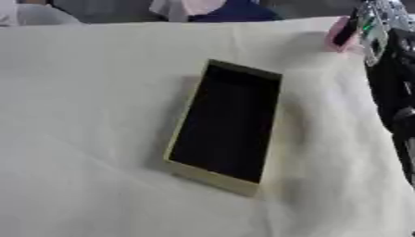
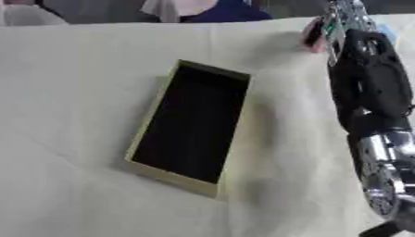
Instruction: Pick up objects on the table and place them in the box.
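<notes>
- Far on the right of the left eye view, my right hand (image 1: 356, 28) reaches out over the cream cloth (image 1: 81, 139) at a pink object (image 1: 337, 36) by the table's far right edge. I cannot tell whether my fingers are apart or closed on it, because everything blurs together there.
- At the middle of the same view the box (image 1: 180, 170) lies open, long and dark inside with a pale yellow rim, well apart from the pink object and nearer to me.
- From the right eye view my right arm (image 2: 369, 83) runs up the right side, black with silver joints, to the hand at the far edge; my fingers read no better here.
- As I judge it, this step is the pick. I should get my fingers round the pink object before lifting, then carry it left and near, above the box's rim, without snagging the cloth's folds.
- My left hand shows in neither view.
</notes>
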Robot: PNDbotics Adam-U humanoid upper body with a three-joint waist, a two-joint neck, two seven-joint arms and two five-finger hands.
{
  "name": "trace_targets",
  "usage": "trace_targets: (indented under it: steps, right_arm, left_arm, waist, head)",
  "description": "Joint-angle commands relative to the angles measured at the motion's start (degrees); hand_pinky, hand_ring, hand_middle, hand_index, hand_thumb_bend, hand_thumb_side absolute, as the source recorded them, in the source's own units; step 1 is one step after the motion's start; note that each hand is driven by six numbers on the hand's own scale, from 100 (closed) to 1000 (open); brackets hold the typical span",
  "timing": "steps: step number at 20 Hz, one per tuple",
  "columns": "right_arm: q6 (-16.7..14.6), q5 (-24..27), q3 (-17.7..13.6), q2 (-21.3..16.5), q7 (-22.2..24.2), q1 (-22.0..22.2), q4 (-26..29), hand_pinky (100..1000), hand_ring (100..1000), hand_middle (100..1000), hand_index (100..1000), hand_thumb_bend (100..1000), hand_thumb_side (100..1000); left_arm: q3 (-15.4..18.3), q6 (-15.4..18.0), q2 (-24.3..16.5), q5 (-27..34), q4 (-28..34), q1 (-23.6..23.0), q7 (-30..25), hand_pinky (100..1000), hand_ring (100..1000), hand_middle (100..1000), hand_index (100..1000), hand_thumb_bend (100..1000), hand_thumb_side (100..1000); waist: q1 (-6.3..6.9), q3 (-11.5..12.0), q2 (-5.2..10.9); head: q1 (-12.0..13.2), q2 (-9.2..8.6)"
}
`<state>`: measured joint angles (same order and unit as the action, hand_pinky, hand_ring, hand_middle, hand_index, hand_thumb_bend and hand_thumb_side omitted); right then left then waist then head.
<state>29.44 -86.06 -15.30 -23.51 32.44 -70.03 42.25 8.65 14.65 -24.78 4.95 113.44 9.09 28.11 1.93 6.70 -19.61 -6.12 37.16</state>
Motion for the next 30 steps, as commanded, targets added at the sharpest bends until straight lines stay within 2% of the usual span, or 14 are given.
trace_targets:
  steps: [1, 6, 9, 15, 19, 25, 30]
  right_arm:
    - [-0.8, -1.1, 0.8, -0.8, -0.8, -0.8, 2.2, 706, 537, 313, 416, 100, 100]
    - [-4.3, -0.3, 2.9, -1.9, -1.1, -0.8, 6.2, 697, 520, 294, 402, 100, 100]
    - [-6.9, 1.8, 4.3, -2.7, -1.1, -0.4, 8.6, 689, 505, 282, 392, 100, 100]
    - [-11.6, 10.6, 7.6, -4.5, -1.1, 0.6, 11.8, 672, 487, 277, 389, 100, 100]
    - [-14.5, 19.1, 10.2, -6.0, -1.4, 1.6, 12.7, 641, 463, 270, 382, 100, 100]
    - [-19.3, 33.7, 18.0, -10.6, -1.5, 4.4, 14.8, 616, 453, 278, 387, 100, 100]
    - [-21.3, 40.8, 25.1, -12.8, -0.1, 6.9, 22.9, 612, 452, 285, 393, 100, 100]
  left_arm:
    - [0.2, 0.0, -1.6, 0.0, 1.1, 0.5, -0.3, 713, 750, 746, 877, 259, 816]
    - [0.2, 0.1, -1.9, 0.0, 1.1, 0.4, -0.2, 714, 750, 746, 878, 261, 812]
    - [0.2, 0.1, -2.1, 0.0, 1.1, 0.4, -0.3, 714, 751, 746, 878, 264, 809]
    - [0.2, 0.1, -2.4, 0.0, 1.1, 0.4, -0.3, 715, 751, 747, 878, 267, 803]
    - [0.3, 0.2, -2.8, 0.1, 1.1, 0.4, -0.3, 716, 752, 747, 878, 271, 796]
    - [0.2, 0.3, -3.5, 0.1, 1.1, 0.6, -0.3, 717, 752, 747, 878, 277, 786]
    - [0.1, 0.4, -4.1, 0.2, 1.1, 0.9, -0.4, 719, 752, 747, 879, 284, 776]
  waist:
    - [-0.06, -0.1, 1.47]
    - [-0.38, -0.7, 1.98]
    - [-0.58, -1.2, 2.41]
    - [-0.97, -2.1, 3.36]
    - [-1.27, -2.7, 4.04]
    - [-1.84, -3.8, 5.04]
    - [-2.05, -4.6, 5.81]
  head:
    - [0.2, -0.04]
    - [0.4, 0.72]
    - [0.9, 1.25]
    - [1.6, 2.15]
    - [2.0, 2.8]
    - [2.9, 4.17]
    - [3.9, 5.02]
